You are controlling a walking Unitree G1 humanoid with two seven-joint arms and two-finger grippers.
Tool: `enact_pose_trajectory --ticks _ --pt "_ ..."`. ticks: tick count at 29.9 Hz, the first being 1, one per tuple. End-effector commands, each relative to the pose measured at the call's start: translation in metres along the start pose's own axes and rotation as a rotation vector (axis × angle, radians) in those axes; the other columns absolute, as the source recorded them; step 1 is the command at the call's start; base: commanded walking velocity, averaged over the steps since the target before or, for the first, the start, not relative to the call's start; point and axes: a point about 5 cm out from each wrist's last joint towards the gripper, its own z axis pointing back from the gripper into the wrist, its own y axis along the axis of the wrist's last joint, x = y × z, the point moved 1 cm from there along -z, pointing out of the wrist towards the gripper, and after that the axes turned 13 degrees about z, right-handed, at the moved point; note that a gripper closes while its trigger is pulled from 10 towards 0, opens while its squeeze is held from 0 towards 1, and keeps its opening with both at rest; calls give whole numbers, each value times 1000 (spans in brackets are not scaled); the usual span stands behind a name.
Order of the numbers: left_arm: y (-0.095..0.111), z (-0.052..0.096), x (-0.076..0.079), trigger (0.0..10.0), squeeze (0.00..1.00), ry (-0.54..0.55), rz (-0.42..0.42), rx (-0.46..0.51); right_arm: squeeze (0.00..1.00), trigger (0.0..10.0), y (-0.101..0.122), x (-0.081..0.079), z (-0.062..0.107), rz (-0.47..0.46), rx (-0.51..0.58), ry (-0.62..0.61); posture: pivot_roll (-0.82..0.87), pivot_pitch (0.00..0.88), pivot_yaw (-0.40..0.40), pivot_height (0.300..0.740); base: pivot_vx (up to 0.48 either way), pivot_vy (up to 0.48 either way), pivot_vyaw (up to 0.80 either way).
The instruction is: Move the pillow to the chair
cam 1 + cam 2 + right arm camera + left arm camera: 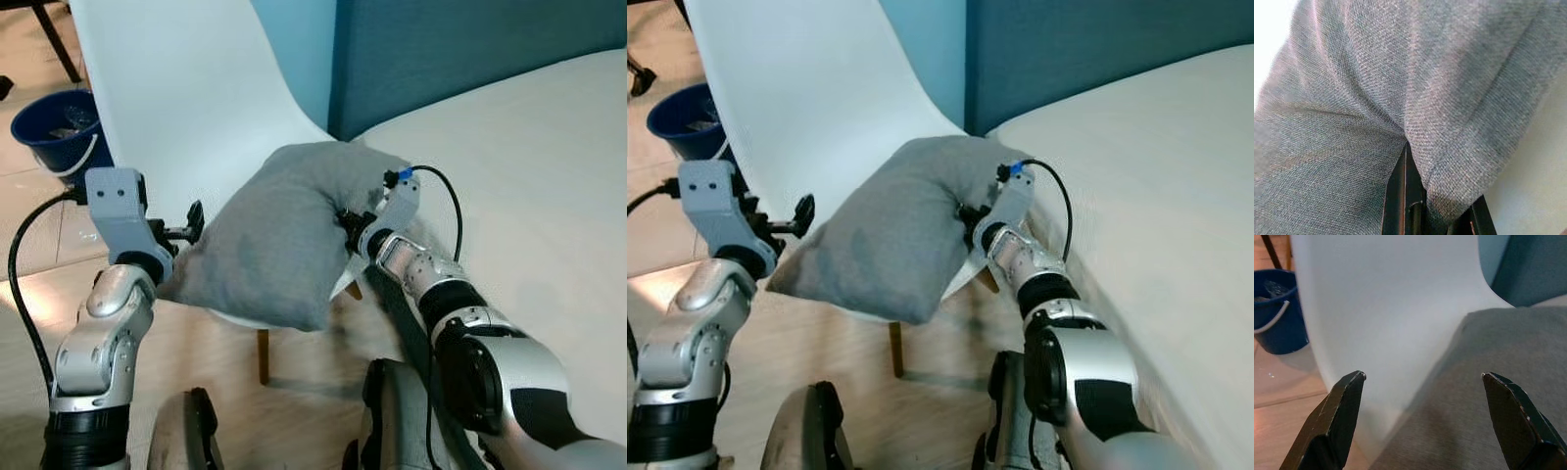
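Observation:
A grey pillow [279, 235] rests on the seat of the white chair [186, 88], its right end close to the bed. My right gripper [349, 227] is shut on a fold of the pillow's right side; in the right wrist view the cloth is pinched between the black fingers [1399, 196]. Beside the pillow's left edge my left gripper [193, 222] stands open. Seen from the left wrist, its two fingers [1342, 416] are spread wide, with the pillow [1498, 357] and the chair back [1386, 308] ahead of them and nothing held.
A blue bucket [51, 129] stands on the floor to the left behind the chair. The white bed [529, 157] with its teal headboard [460, 49] runs along the right. A wooden chair leg [263, 357] shows below the seat.

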Motion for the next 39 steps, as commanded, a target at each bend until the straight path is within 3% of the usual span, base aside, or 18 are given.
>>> enact_pose_trajectory --ticks 1,5,6,9,10,21,28,33,38,39 --pt "0 -1 -7 10000 0 27 -12 -12 0 10000 -2 -4 -2 -5 5 -13 90 291 -12 443 0 0 0" --pt "-1 -3 0 10000 0 14 -2 -10 0 10000 -4 -19 -5 97 -18 66 89 279 -20 443 0 0 0" --pt "-1 -4 2 10000 0 14 3 -10 620 10000 -5 -18 -5 124 -28 73 86 276 -22 443 0 0 0" --pt "-1 -4 4 10000 0 14 8 -10 620 10000 -6 -16 -4 145 -35 76 84 276 -23 443 0 0 0" --pt "-3 -3 4 10000 0 16 14 -13 1000 10000 -3 -13 -3 157 -23 79 76 273 -24 443 0 0 0" --pt "-16 -9 14 10000 0 6 72 -43 1000 10000 17 19 10 226 61 101 26 239 -15 443 0 0 0" --pt "-18 -14 18 10000 0 0 85 -43 1000 10000 5 40 21 264 17 134 4 216 -19 443 0 0 0" --pt "-22 -17 15 10000 0 20 86 -46 1000 10000 0 68 41 230 36 130 -21 195 -18 443 0 0 0" --pt "-24 -18 8 10000 0 41 63 -43 1000 10000 4 77 55 207 103 141 -28 185 -15 443 0 0 0" --pt "-23 -18 1 10000 0 65 49 -39 929 10000 6 79 63 182 137 146 -36 174 -13 443 0 0 0"
